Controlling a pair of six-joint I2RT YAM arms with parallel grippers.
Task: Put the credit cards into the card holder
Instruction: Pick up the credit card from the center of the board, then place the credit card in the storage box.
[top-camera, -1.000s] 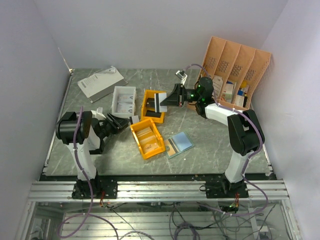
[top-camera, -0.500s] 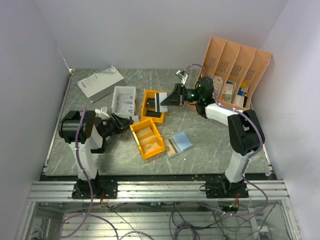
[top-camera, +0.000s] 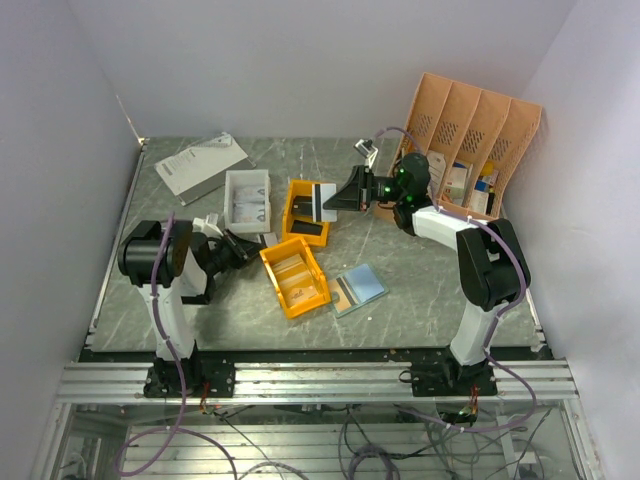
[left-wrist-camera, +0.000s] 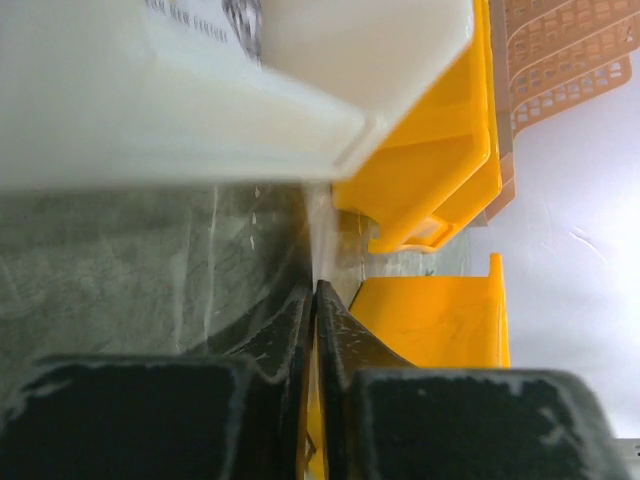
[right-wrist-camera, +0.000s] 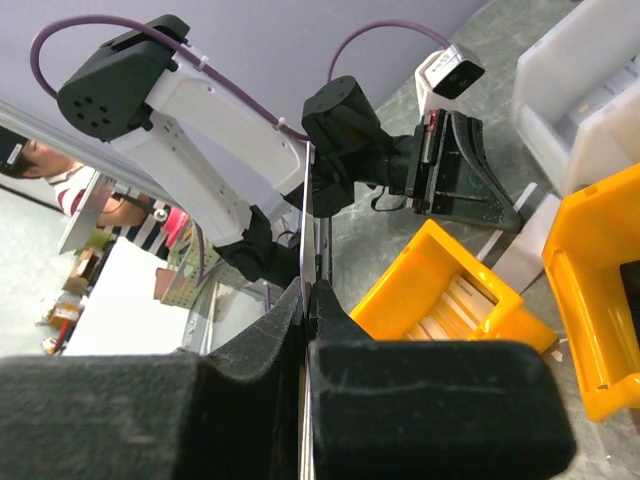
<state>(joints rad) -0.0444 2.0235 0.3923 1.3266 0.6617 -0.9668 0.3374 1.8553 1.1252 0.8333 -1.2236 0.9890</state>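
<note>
We see the card holder (top-camera: 360, 288) lying open and flat on the counter (top-camera: 420, 290). It shows its light blue inside and dark pocket strips. It lies just to the right of the near yellow bin (top-camera: 277, 285) and is well apart from both claws.

The right claw (top-camera: 340, 200) is closed on a credit card (top-camera: 322, 204), which is white with a dark stripe. It holds the card in the air above the far yellow bin (top-camera: 290, 210). In the right wrist view this card (right-wrist-camera: 305, 225) appears only as a thin line. It stands out from between the two fingers, which are pressed together.

The left claw (top-camera: 245, 248) is low over the counter. It is between the white bin (top-camera: 248, 176) and the near yellow bin, and it points to the right. In the left wrist view its fingers (left-wrist-camera: 290, 340) stand almost together, with only a narrow slit between them. A thin pale edge (left-wrist-camera: 322, 235) rises from the fingertips, close under the corner of the white bin (left-wrist-camera: 200, 100). We cannot tell whether the left claw pinches this edge or only touches it.

The near yellow bin contains some flat pale pieces, but they are too small for us to name. A peach desk organiser (top-camera: 470, 130) stands at the far right of the counter. A grey and white flat box lies at the far left corner.
</note>
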